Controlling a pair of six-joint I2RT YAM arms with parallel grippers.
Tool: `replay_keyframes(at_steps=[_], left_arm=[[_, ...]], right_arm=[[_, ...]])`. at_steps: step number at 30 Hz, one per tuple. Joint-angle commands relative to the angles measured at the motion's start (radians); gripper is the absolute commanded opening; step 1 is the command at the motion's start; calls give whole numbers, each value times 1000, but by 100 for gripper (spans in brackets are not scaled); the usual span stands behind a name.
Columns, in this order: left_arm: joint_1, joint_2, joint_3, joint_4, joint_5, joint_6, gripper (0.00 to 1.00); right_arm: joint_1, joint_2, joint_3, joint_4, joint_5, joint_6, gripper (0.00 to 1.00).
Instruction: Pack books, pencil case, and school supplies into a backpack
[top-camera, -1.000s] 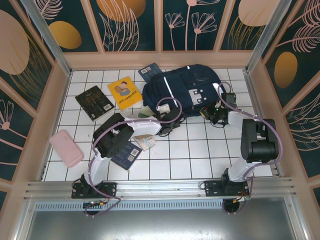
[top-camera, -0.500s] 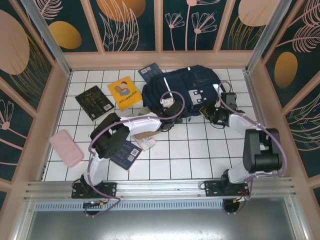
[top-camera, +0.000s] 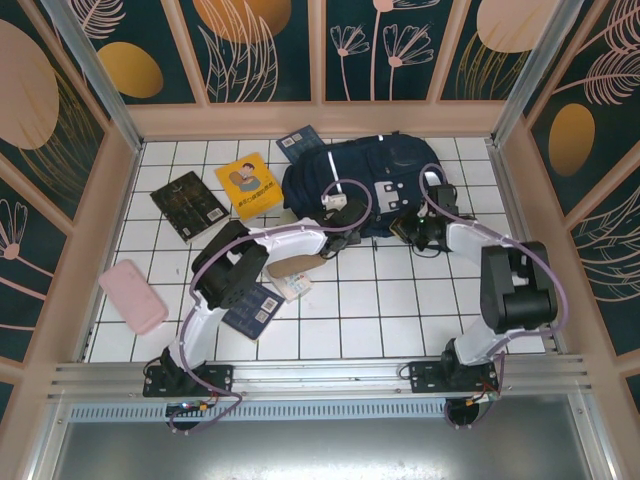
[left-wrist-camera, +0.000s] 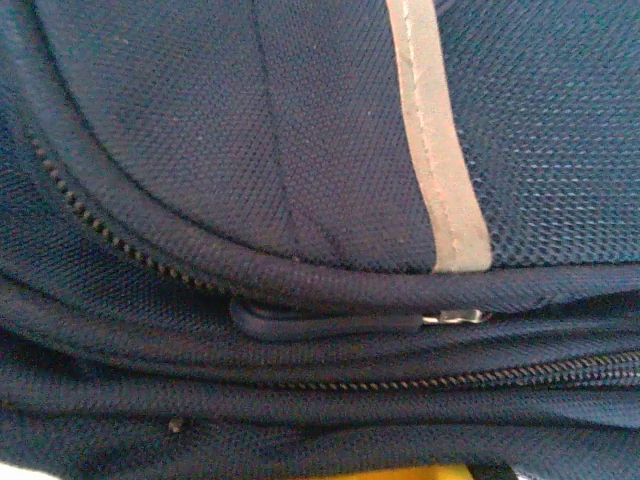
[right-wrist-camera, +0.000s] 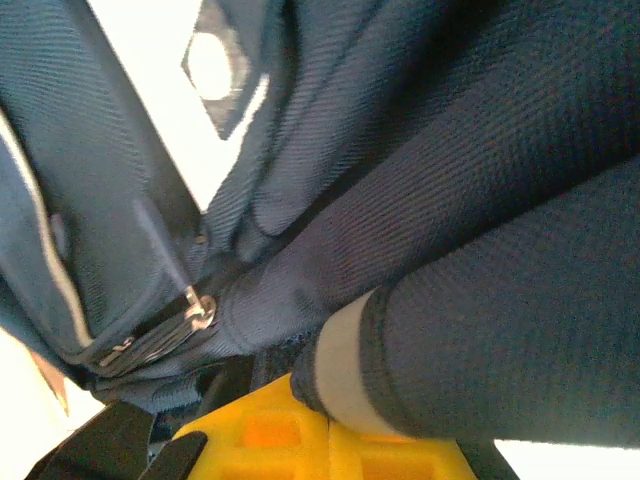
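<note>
Left gripper (top-camera: 342, 214): jaws pressed together at the backpack (top-camera: 390, 160) near edge, zipper pull (left-wrist-camera: 330, 322) just ahead; hold on fabric unclear. Right gripper (top-camera: 414, 228): clamped, pinching backpack fabric. Backpack lies far centre. Pull unevenly and you drag it whole, zipper unopened.

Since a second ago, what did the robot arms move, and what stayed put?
The left gripper pushed a little farther onto the backpack, away from the arm bases. The right gripper slid a little left along the backpack's near edge. Both stayed shut; nothing was let go. The yellow book, black book and pink case stayed put.
</note>
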Motion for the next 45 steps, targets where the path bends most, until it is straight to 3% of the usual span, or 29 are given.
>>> replay_keyframes(at_steps=[1,7,11,18,32,41,45], left_arm=[[38,51,68,25,-51,52,5],[42,29,48,58,2,71,9],[20,-39,-38,136,68,54,22],[-72,-14,29,120,83,88,31],[-93,162,251,-10,55,146,33],[-93,202,266,-55,35,135,33],[-98,152,227,-37,16,134,32]], right_arm=[[1,49,60,35,20,-51,0],[-8,118,93,37,19,-65,0],[-7,125,86,48,11,-57,0],[-6,104,67,53,2,-48,0],[-7,102,54,56,-2,-40,0],[-6,97,57,54,-2,-36,0],[-6,99,61,53,-3,-36,0]])
